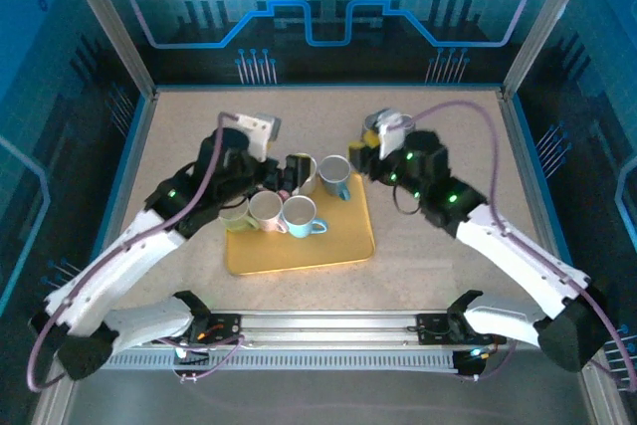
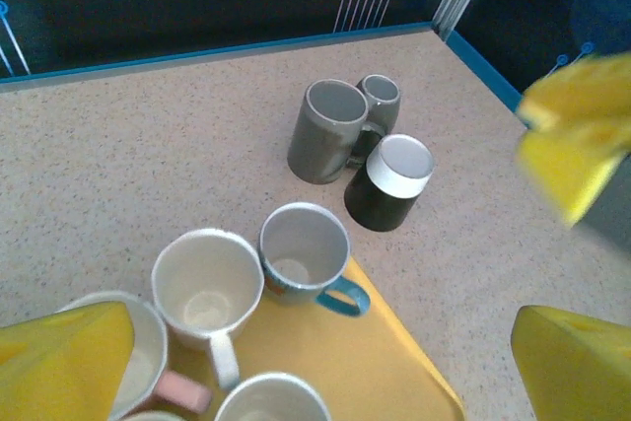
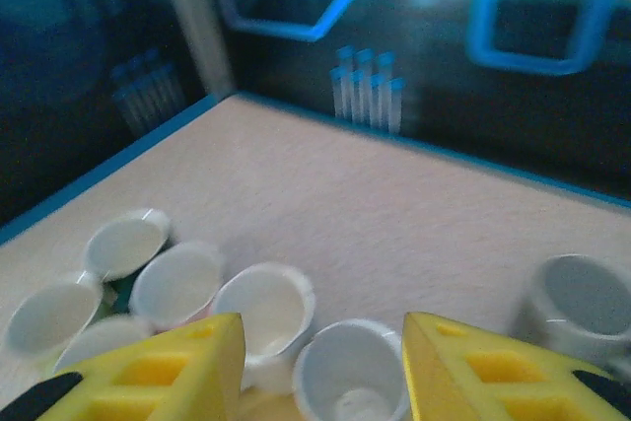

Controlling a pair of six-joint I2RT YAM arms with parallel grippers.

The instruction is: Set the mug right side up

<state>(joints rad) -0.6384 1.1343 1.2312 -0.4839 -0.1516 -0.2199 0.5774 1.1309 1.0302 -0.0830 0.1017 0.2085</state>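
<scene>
Just beyond the far right corner of the yellow tray [image 1: 299, 256], the right hand [image 3: 320, 342] is held released: its yellow fingers [image 3: 158, 372] are spread and nothing is clamped between them. In the gap, lower down, a pale mug [image 3: 353, 386] is seen mouth up, with its inside floor showing. This is judged to be another mug than the task's, already standing right side up. The fingers are only part open, and the hand is moving well above the counter. Whether it rests on the tray or on the counter [image 3: 375, 194] cannot be told, since its lower part is cut off by the frame edge. To its left, other mugs [image 3: 177, 283] are grouped with mouths up; to its right, a grey mug [image 3: 577, 308] is blurred.

The left hand [image 2: 320, 342] is held fully released over the tray's mugs, with nothing between its fingers, and is probably parked out of the way. Past the tray's corner in its view, a black mug [image 2: 389, 182] with a white band is set close against two grey ones on the counter. Whether its pale top is an open mouth or an upturned base cannot be decided. A blurred yellow shape [image 2: 577, 125] at the right edge is too smeared to be named. From above, both hands' fingertips are in view.
</scene>
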